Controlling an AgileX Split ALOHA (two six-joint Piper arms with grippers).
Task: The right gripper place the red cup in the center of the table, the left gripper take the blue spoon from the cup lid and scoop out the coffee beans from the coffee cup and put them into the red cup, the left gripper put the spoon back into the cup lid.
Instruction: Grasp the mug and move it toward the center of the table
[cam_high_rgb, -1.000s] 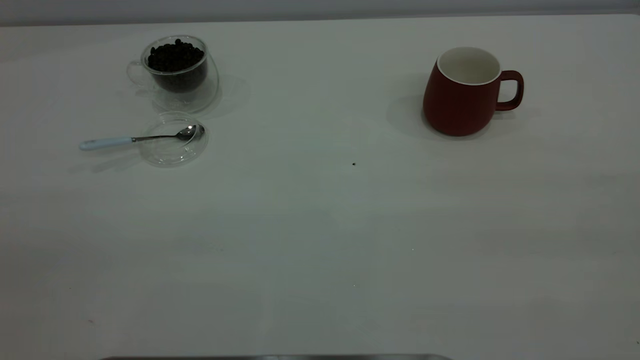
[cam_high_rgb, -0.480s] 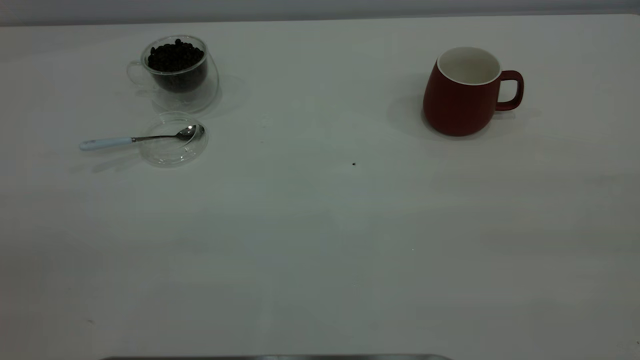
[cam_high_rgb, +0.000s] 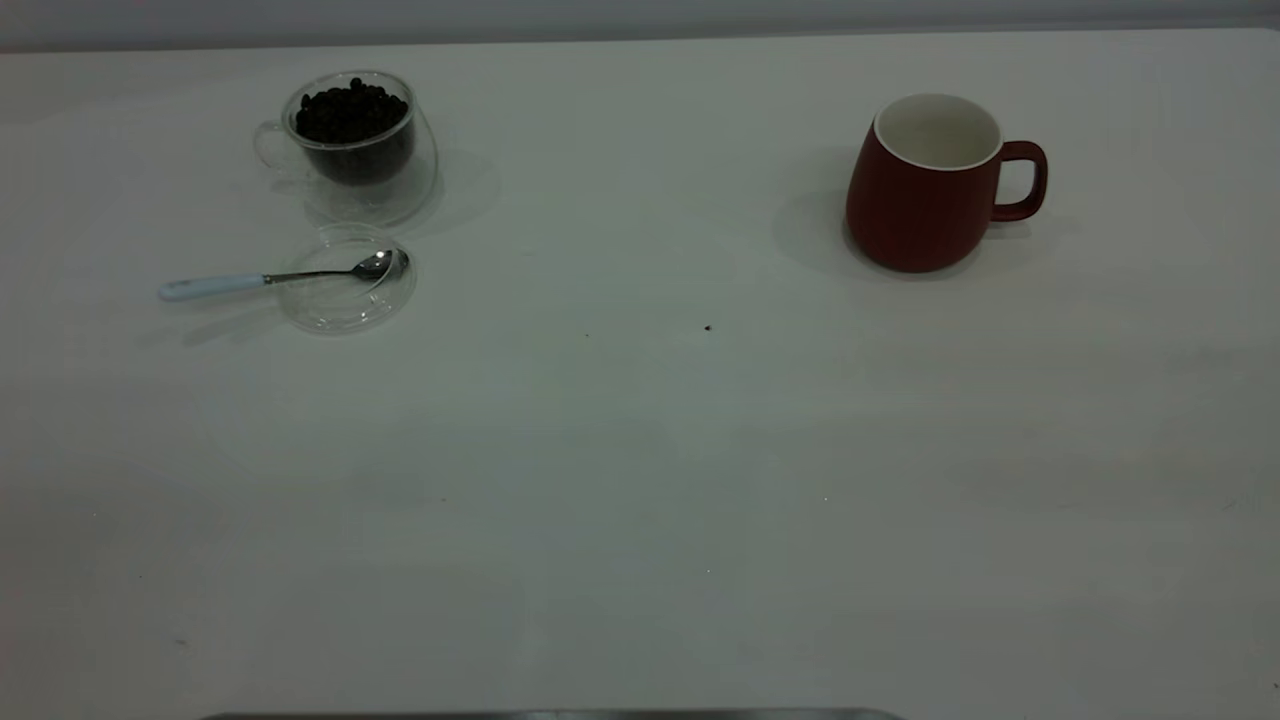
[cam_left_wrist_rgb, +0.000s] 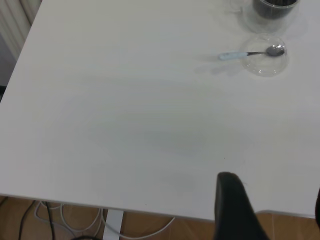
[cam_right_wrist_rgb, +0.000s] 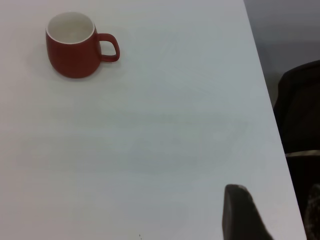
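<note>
The red cup (cam_high_rgb: 925, 190) stands upright at the table's (cam_high_rgb: 640, 450) far right, handle pointing right, white inside bare; it also shows in the right wrist view (cam_right_wrist_rgb: 72, 47). At far left stands the clear coffee cup (cam_high_rgb: 360, 160) heaped with coffee beans (cam_high_rgb: 350, 112). Just in front lies the cup lid (cam_high_rgb: 345, 290) with the blue spoon (cam_high_rgb: 215, 286) resting bowl-in, handle out to the left. My left gripper (cam_left_wrist_rgb: 272, 205) hangs open over the table's near edge, far from the spoon (cam_left_wrist_rgb: 232, 55). My right gripper (cam_right_wrist_rgb: 277, 212) is open near the table's right edge, well away from the red cup. Neither shows in the exterior view.
A tiny dark speck (cam_high_rgb: 707, 327) marks the middle of the table. Cables (cam_left_wrist_rgb: 55, 217) hang under the near edge by the left arm. A dark chair-like shape (cam_right_wrist_rgb: 300, 115) stands beyond the table's right edge. A metal strip (cam_high_rgb: 550, 714) runs along the front.
</note>
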